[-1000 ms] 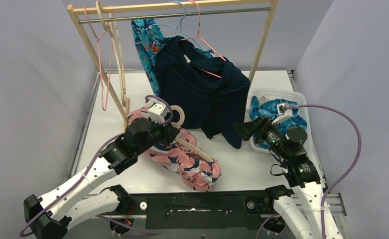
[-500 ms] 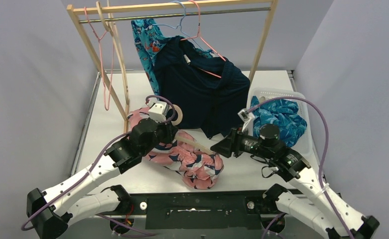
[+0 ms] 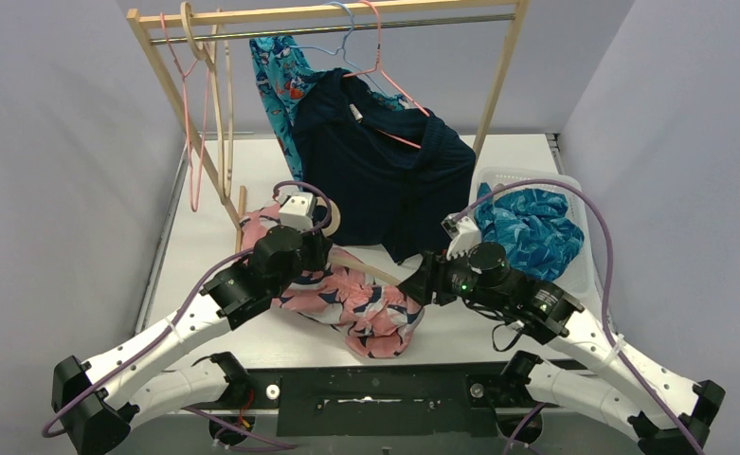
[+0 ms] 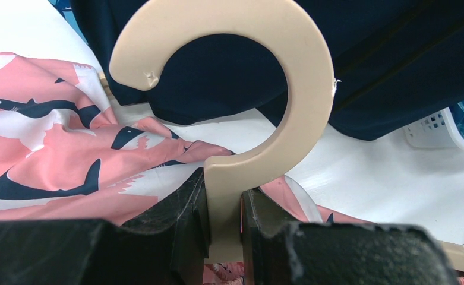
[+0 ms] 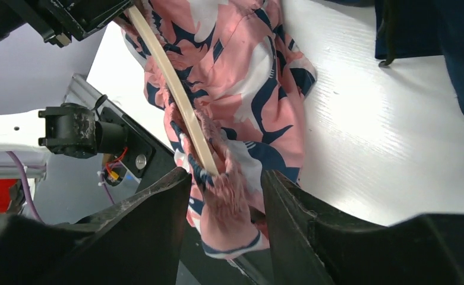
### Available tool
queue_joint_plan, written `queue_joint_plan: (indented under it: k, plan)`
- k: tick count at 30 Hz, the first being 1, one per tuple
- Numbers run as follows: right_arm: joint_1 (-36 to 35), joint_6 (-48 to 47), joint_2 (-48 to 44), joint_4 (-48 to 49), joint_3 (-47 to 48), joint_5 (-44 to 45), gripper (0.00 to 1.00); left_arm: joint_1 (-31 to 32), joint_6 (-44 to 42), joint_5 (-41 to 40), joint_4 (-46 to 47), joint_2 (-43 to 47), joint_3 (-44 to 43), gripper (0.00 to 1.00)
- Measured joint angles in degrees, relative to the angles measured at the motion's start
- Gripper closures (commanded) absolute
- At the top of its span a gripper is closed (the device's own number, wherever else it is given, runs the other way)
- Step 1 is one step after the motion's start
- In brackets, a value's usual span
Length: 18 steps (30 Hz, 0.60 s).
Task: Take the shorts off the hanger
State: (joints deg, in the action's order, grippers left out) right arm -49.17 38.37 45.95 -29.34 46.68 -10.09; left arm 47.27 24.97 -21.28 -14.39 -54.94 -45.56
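Note:
The pink-and-navy shorts lie bunched on the table, still threaded on a pale wooden hanger. My left gripper is shut on the hanger's neck just below its round hook. My right gripper is at the hanger's right end, jaws closed halfway on the gathered waistband beside the hanger arm. Dark navy shorts and teal shark-print shorts hang from the rail. Blue wave-patterned shorts lie in the basket.
A wooden rack spans the back, its left leg close to my left arm. Bare pink and wooden hangers dangle at its left end. The white basket stands at the right. The black base rail runs along the near edge.
My right arm swung left from the basket to the pink shorts, and its jaws closed from wide to halfway around the waistband. The left gripper kept its hold on the hanger.

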Motion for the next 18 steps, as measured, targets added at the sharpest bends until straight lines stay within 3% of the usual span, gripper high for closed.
queue_joint_plan:
  k: [3, 11, 16, 18]
  plan:
    - [-0.02, -0.2, -2.19, -1.16, 0.0, 1.46, 0.69, 0.0, 0.13, -0.68, 0.0, 0.02, 0.02, 1.0]
    - [-0.02, -0.26, -2.03, -0.46, 0.0, 0.39, 0.7, 0.0, 0.48, -1.07, 0.0, 0.26, 0.26, 1.0]
    - [-0.02, -0.5, 0.39, 0.28, 0.0, 0.85, 0.93, 0.0, 0.59, -1.25, -0.22, 0.39, 0.5, 1.0]
    - [-0.02, -0.39, 0.04, 0.48, 0.0, 1.7, 0.96, -0.02, 0.72, -1.51, -0.85, 0.46, 0.81, 1.0]
